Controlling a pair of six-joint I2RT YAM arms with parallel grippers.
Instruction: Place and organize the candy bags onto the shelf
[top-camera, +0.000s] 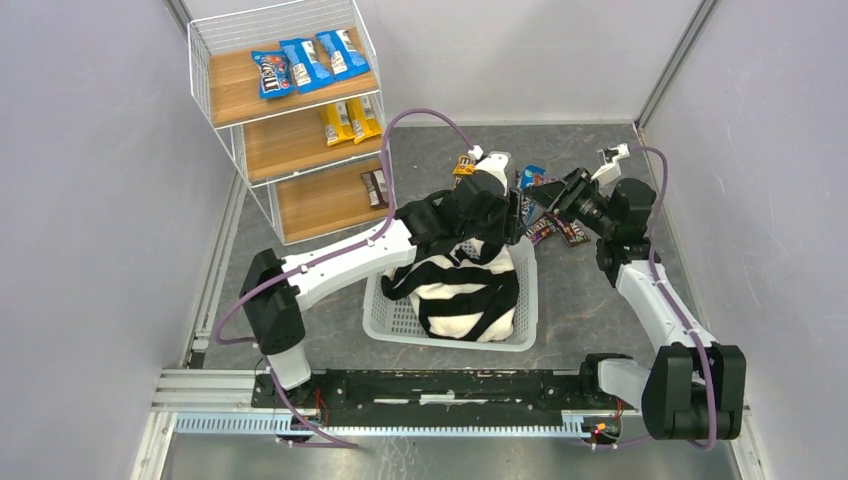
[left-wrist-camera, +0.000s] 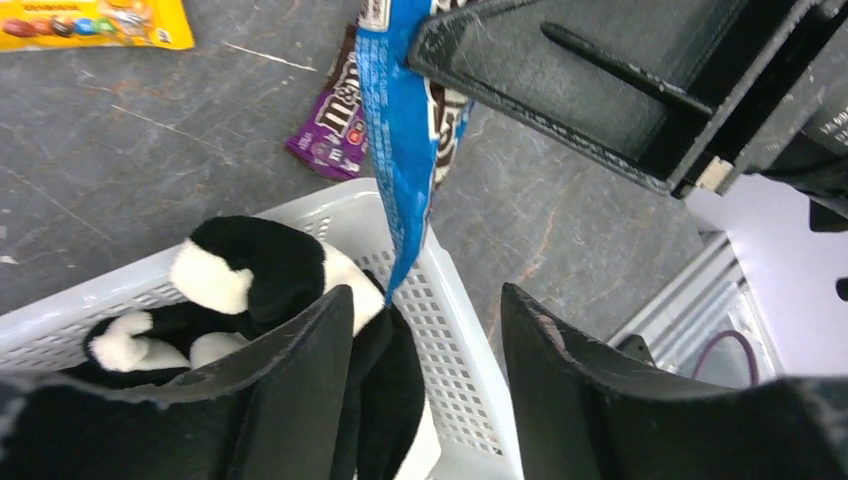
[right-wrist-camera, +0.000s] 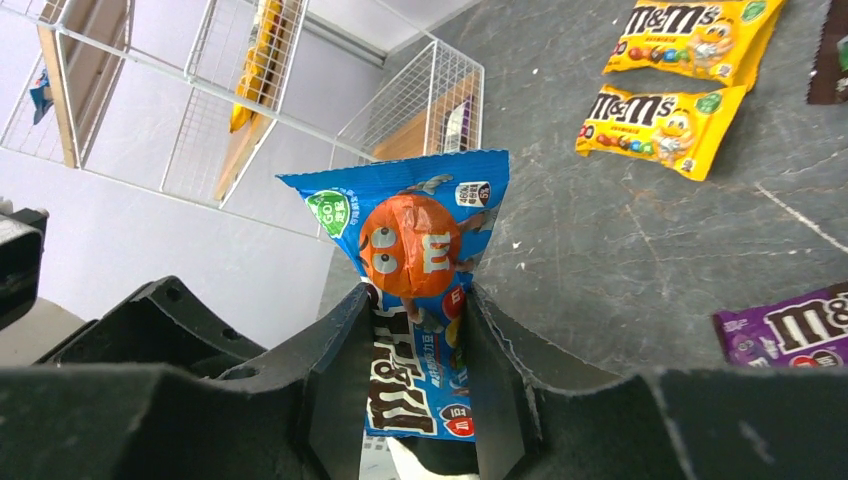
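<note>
The blue candy bag (right-wrist-camera: 400, 215) is held, not on the shelf (top-camera: 232, 88)
My right gripper (right-wrist-camera: 418, 292) clamps it over the basket (left-wrist-camera: 300, 205) corner; my left gripper (left-wrist-camera: 428, 293) is open around the bag's lower end.

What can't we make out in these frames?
- Right wrist: lower end of the blue candy bag, hidden between fingers of the right hand.
- Left wrist: its top, cut off by the frame edge.
- Top view: basket contents, under the striped cloth; print on the dark packets on the shelf, too small.

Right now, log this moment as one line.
right claw: shut on blue M&M's bag | left claw: open, near bag tip, over basket edge | shelf top: three blue bags
</note>
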